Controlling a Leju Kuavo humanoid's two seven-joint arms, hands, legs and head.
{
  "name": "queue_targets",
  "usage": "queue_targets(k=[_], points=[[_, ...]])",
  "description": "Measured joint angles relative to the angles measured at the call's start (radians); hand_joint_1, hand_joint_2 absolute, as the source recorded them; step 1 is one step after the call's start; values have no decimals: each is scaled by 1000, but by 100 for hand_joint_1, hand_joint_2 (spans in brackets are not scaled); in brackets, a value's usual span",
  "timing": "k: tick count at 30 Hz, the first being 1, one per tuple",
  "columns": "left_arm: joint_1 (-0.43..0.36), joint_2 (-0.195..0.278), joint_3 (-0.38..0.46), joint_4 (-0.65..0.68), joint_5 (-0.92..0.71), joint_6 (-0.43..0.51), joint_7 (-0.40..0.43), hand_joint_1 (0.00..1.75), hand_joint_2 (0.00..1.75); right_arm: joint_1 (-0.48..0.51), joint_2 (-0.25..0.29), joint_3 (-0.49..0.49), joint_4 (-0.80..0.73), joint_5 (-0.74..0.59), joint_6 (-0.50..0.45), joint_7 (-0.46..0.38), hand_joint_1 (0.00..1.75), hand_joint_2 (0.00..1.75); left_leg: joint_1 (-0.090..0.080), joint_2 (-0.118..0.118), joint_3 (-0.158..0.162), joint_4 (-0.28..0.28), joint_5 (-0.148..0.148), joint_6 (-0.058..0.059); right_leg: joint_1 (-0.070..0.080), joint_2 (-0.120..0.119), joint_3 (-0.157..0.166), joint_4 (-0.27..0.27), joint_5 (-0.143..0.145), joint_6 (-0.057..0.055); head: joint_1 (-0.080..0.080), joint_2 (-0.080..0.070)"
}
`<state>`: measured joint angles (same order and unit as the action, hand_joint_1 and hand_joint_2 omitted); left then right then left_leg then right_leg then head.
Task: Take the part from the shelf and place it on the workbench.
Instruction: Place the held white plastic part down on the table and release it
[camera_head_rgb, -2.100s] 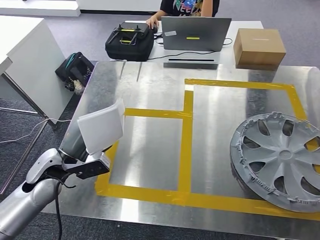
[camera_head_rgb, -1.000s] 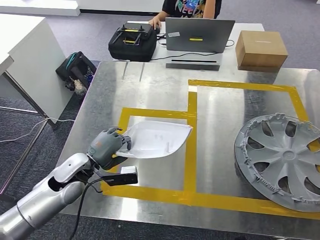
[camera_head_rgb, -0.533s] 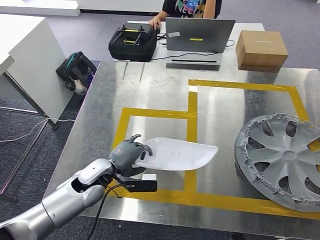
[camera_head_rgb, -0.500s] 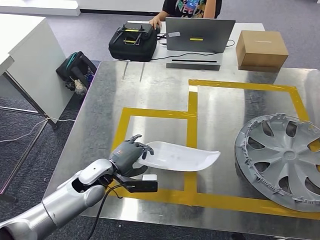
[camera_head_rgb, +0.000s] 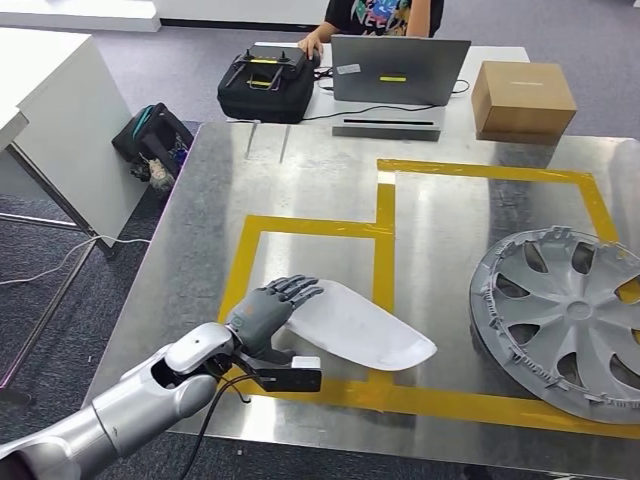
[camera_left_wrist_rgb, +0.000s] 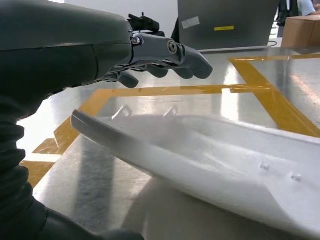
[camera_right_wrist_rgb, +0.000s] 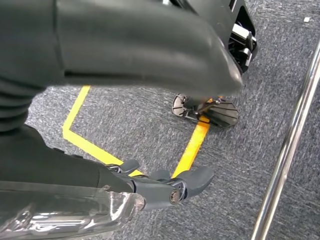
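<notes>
White plastic, long and shallow like a shell, the part (camera_head_rgb: 355, 327) lies on the steel desk (camera_head_rgb: 317, 180) inside the yellow tape outline (camera_head_rgb: 381, 225), its far tip reaching past the tape strip away from the left robot hand (camera_head_rgb: 273, 308). That robot hand rests at the part's near end with its fingers (camera_left_wrist_rgb: 177, 52) stretched out flat and spread above the rim; in the left wrist view they sit clear of the plastic, with a gap under them, so the robot hand holds nothing. Well off to that hand's right a grey wheel cover (camera_head_rgb: 562, 315) lies flat on the desk. Beyond the fingers, across the desk, stand a laptop (camera_head_rgb: 396, 70), a black case (camera_head_rgb: 264, 85) and a cardboard box (camera_head_rgb: 522, 98), with a person (camera_head_rgb: 377, 15) seated behind them.

The right robot hand (camera_right_wrist_rgb: 162, 185) hangs over grey carpet, fingers extended, with nothing in it.
</notes>
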<state>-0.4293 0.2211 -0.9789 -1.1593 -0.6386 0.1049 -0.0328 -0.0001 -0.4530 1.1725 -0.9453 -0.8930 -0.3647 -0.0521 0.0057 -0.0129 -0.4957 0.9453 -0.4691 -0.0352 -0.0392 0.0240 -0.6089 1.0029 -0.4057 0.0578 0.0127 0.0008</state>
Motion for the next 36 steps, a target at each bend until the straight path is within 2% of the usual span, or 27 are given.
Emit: queue_targets(k=[8,12,16,18,20,23,25,28,31,36], points=[[-5,0,-6,7,0,0,2,0,175,1,2,-2,2,0,0,1,0,0,0,0,0,0,0,0,0,0,0,0,0,0,0,0],[-5,0,-4,9,12,6,26,0,0,3,3,-5,3,2,0,1,0,0,0,0,0,0,0,0,0,0,0,0,0,0,0,0],[10,-1,17,12,58,51,59,0,0,11,5,-12,4,-2,-4,3,0,0,0,0,0,0,0,0,0,0,0,0,0,0,0,0],[30,-1,40,12,105,112,37,0,0,20,5,-19,4,-13,-12,2,0,0,0,0,0,0,0,0,0,0,0,0,0,0,0,0],[62,2,80,1,173,215,-37,0,0,33,4,-27,3,-38,-24,-10,0,0,0,0,0,0,-1,1,0,0,0,0,0,0,0,0],[138,24,167,-55,296,419,-226,0,0,58,-1,-34,-3,-91,-46,-46,0,0,0,0,-1,0,-1,2,0,0,0,0,-1,0,0,0],[192,52,231,-115,351,501,-318,0,0,73,-10,-34,-12,-124,-58,-71,0,0,0,0,-2,0,-2,2,0,0,0,0,-1,0,0,0],[258,93,313,-201,387,533,-391,0,0,81,-25,-28,-27,-168,-78,-100,0,0,0,0,-3,0,-2,2,0,0,0,0,-2,0,0,0],[302,115,372,-277,425,539,-447,0,0,75,-35,-15,-39,-201,-91,-120,0,0,0,0,-3,0,-1,3,0,-1,0,0,-1,0,0,0],[330,130,410,-354,473,539,-502,0,0,68,-43,4,-52,-227,-104,-134,0,0,-1,0,-3,0,-1,4,0,-2,2,-1,-1,1,0,0]])
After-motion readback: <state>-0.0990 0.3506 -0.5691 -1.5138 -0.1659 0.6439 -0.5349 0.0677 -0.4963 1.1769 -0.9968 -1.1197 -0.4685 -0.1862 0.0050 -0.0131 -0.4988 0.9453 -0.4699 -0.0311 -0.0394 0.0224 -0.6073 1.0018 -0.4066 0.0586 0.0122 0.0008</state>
